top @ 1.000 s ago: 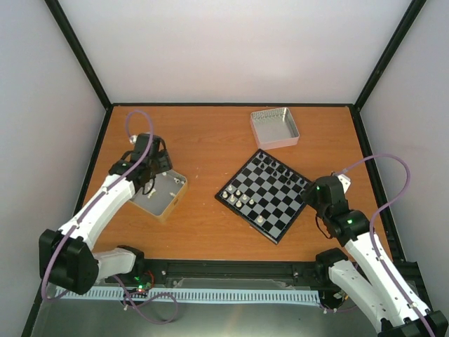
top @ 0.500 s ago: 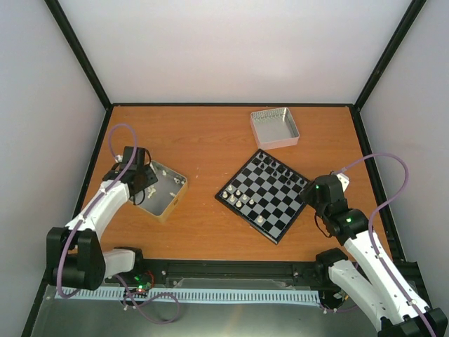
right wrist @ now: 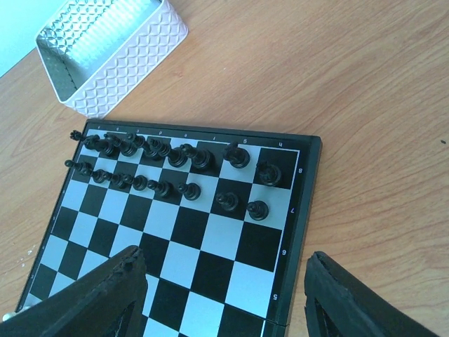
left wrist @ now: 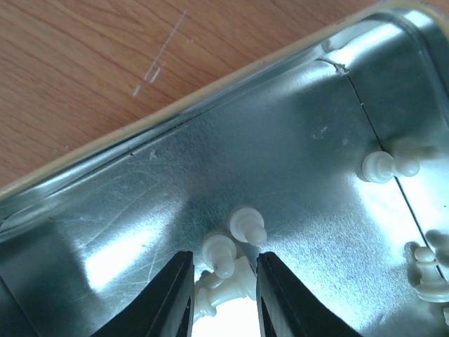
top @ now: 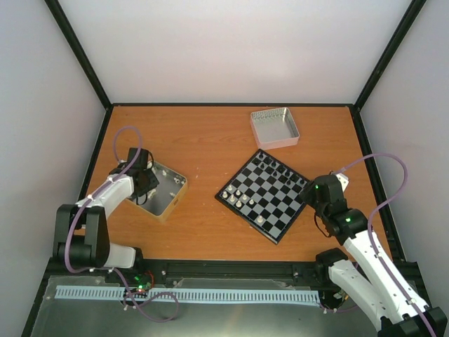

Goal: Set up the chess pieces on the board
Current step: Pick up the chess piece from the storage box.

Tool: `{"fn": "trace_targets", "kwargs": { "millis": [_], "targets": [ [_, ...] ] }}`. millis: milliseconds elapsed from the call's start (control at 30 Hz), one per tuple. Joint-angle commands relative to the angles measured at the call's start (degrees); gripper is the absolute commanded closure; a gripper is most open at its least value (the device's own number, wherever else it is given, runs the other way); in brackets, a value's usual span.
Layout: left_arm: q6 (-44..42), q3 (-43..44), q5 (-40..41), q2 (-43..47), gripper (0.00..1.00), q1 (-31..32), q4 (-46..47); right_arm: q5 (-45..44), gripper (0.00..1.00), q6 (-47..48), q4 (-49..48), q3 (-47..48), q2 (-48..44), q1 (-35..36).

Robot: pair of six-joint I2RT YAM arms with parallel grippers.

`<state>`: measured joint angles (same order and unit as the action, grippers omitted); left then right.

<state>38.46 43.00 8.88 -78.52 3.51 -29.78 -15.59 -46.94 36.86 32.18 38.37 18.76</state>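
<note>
Cream chess pieces (left wrist: 219, 249) sit within the left hand (left wrist: 224, 258), angled down into a tray (left wrist: 280, 140); grip unclear.

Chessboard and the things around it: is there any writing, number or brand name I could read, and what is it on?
"8", "7", "6", "5": faint numbers down the board's right frame edge, right wrist view.
Marks along its far frame edge: too small to read.
White tray, metal tray: no text seen.
</note>
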Motion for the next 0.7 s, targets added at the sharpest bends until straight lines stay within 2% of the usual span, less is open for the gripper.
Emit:
{"fn": "trace_targets", "kwargs": {
  "millis": [0,500,667],
  "targets": [
    [-0.2,-0.2,-1.7,-1.4,0.74,-0.6,3.0,-0.1,0.38,0.1,-1.3,-0.7,0.6,0.2],
    [0.0,0.7,1.5,-5.3,0.77,-0.6,3.6,0.2,0.38,0.6,-1.5,-0.5,1.1,0.3],
    [0.0,0.6,1.3,-5.6,0.85,-0.6,3.8,0.0,0.38,0.8,-1.7,-0.2,1.2,0.2]
  ]
}}
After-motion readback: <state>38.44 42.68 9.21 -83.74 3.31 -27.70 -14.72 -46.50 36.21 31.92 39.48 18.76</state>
